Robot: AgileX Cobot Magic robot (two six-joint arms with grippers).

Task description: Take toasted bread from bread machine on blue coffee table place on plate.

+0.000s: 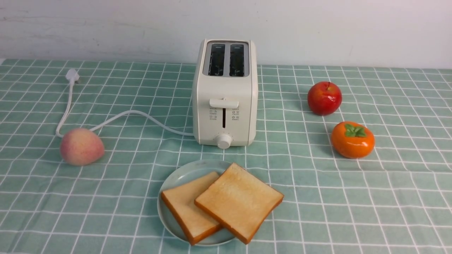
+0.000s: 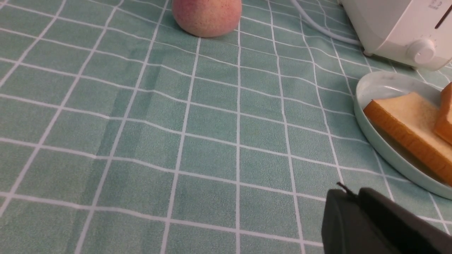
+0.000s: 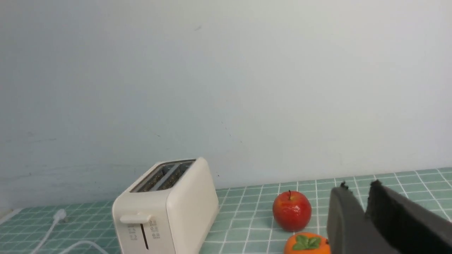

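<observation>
While both slices of toasted bread (image 1: pixel 220 204) lie overlapping on the plate (image 1: pixel 176 181), at 6 o'clock from the bread machine (image 1: pixel 225 93), neither pincer touches them. The left pincer (image 2: pixel 356 211) hangs low over the counter (image 1: pixel 353 197) just beside the plate's rim; it is shut. The right pincer (image 3: pixel 356 204) is raised, its jaws slightly parted and empty, well apart from the toast. Count: two slices, one plate, one toaster with two empty slots. A peach (image 1: pixel 82 146) sits at the toaster's 8 o'clock on its white cord (image 1: pixel 141 116); an apple (image 1: pixel 324 98) at 3 o'clock, a persimmon (image 1: pixel 352 139) at 4 o'clock.
</observation>
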